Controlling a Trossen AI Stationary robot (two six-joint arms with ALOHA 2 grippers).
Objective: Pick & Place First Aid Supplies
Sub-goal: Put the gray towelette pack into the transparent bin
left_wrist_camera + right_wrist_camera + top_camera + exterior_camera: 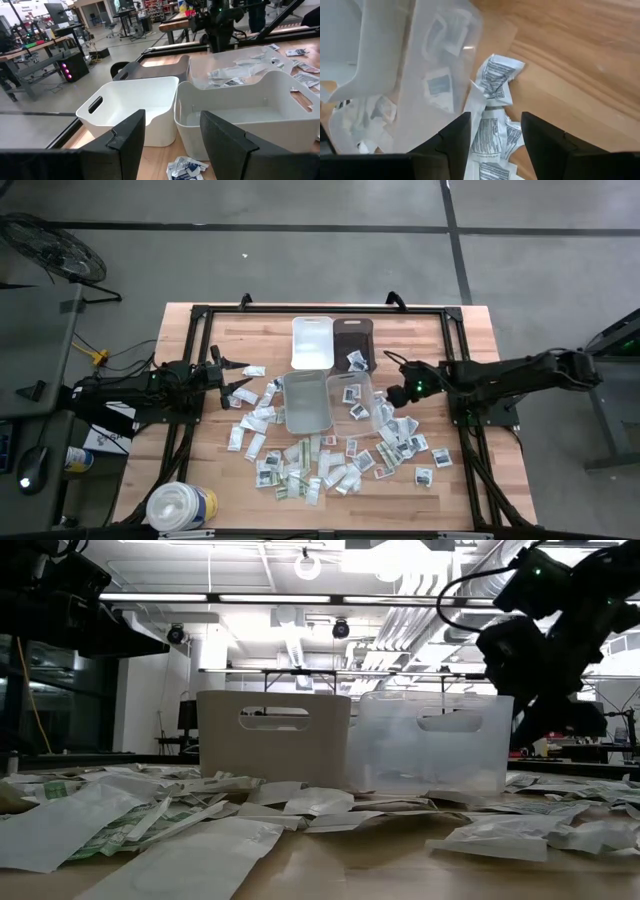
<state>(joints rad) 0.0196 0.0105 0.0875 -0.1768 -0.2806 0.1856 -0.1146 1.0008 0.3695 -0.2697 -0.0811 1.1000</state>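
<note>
The first aid supplies, small white printed packets, lie scattered over the wooden table around four bins; a few lie inside the clear bin. My right gripper hovers open beside the clear bin's right wall, tilted down over a heap of packets, with nothing between its fingers. My left gripper waits open at the table's left, pointing level toward the bins; a packet lies on the table below it.
A white bin and a dark bin stand at the back, a pale bin next to the clear one in front. A big white tub stands at the near left corner. A black frame edges the table.
</note>
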